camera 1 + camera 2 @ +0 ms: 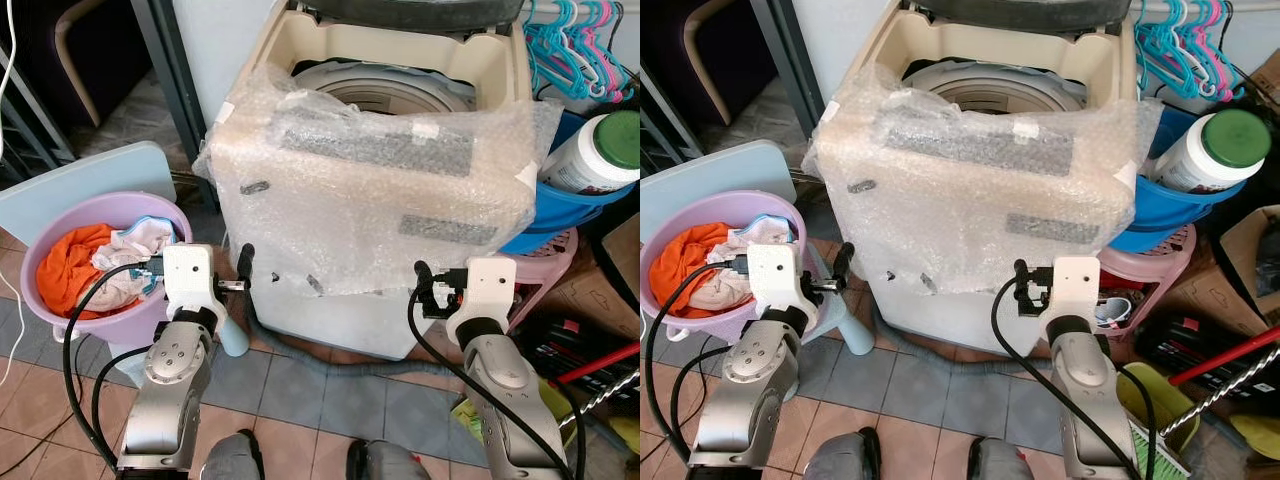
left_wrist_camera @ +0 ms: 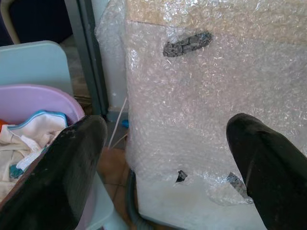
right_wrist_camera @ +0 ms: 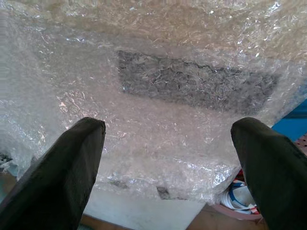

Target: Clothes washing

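Nearest the camera, both arms are raised at waist height in front of the washing machine (image 1: 370, 200). The left claw (image 1: 243, 272) is spread wide with nothing in it, its two black fingers (image 2: 62, 177) well apart in the wrist view; just ahead of it is the machine's wrapped front corner. The right claw (image 1: 421, 290) is likewise spread wide and empty, its fingers (image 3: 67, 172) framing the bubble wrap (image 3: 158, 120) that hangs over the machine's front, close ahead but not touching.

Beside the left claw, on its outer side and slightly below, sits the purple basin (image 1: 60, 318) with the clothes (image 1: 75, 270): an orange garment and some white and pale blue pieces piled loosely. These look light, soft and floppy, so they should bunch and trail when lifted; a pinch into the top of the heap, where a thick fold stands up, seems the safest hold, and dangling ends could catch on the basin rim.

Beyond both claws, above the wrapped panel, the machine's lid is up and the drum opening (image 1: 385, 95) is exposed. Outward of the right claw and farther back a blue tub (image 1: 570, 210) holds a white jar with a green cap (image 1: 600, 150), and turquoise hangers (image 1: 570, 50) hang behind it.
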`<state>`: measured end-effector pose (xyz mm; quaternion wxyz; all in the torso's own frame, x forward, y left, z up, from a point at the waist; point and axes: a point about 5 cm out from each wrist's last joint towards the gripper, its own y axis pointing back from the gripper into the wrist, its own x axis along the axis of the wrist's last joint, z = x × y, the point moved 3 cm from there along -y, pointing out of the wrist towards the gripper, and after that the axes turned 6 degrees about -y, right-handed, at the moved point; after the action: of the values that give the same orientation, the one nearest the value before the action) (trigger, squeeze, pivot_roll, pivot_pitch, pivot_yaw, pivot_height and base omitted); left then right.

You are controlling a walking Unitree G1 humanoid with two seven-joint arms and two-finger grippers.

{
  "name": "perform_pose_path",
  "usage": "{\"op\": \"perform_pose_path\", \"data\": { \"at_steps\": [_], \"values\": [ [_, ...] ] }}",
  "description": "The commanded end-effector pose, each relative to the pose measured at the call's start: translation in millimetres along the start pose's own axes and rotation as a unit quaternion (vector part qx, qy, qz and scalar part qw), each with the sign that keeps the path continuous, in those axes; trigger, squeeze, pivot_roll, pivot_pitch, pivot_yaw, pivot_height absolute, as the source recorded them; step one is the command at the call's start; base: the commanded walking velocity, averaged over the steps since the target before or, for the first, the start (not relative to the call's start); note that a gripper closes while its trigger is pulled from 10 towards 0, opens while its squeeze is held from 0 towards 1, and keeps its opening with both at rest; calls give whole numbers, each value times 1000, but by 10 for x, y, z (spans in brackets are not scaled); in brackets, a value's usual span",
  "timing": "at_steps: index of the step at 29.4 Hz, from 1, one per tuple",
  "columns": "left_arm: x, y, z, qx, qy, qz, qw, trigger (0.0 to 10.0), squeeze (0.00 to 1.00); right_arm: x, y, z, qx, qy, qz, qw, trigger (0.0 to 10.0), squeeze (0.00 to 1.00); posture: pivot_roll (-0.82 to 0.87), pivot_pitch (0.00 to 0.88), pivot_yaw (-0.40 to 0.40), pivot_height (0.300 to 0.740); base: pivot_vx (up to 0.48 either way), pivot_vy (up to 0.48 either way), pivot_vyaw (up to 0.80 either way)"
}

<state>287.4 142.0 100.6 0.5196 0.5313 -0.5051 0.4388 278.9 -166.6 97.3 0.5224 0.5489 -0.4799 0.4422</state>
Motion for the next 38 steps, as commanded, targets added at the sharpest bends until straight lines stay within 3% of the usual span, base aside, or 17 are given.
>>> {"op": "perform_pose_path", "data": {
  "at_steps": [1, 9, 20, 24, 26, 38],
  "values": [
    [3, 19, -40, 7, -3, -3, 1000, 10000, 0, 64, -27, -67, 17, -2, 12, 1000, 10000, 0, -18, 150, -5, 740, 0, 262, 800],
    [23, 6, -15, 2, -9, -3, 1000, 10000, 0, 97, -81, -103, 26, -42, 5, 999, 10000, 0, -15, 162, 0, 740, 0, 410, 800],
    [-31, -23, -41, 12, -14, -15, 1000, 10000, 0, 178, -148, -164, 34, -51, 18, 998, 10000, 0, -16, 161, 6, 740, 0, 480, 800],
    [33, -40, -49, 15, -16, 4, 1000, 10000, 0, 231, -188, -187, 38, -52, 30, 997, 10000, 0, -11, 155, 8, 740, 0, 441, 759],
    [87, -45, -65, 20, -24, 20, 999, 10000, 0, 239, -199, -179, 35, -63, 32, 997, 10000, 0, -10, 155, 9, 740, 0, 0, 0],
    [118, -75, -55, 8, 17, 29, 999, 10000, 0, 334, -288, -120, 23, -53, 54, 997, 10000, 0, -9, 144, 10, 740, 42, 0, 0]
  ]
}}
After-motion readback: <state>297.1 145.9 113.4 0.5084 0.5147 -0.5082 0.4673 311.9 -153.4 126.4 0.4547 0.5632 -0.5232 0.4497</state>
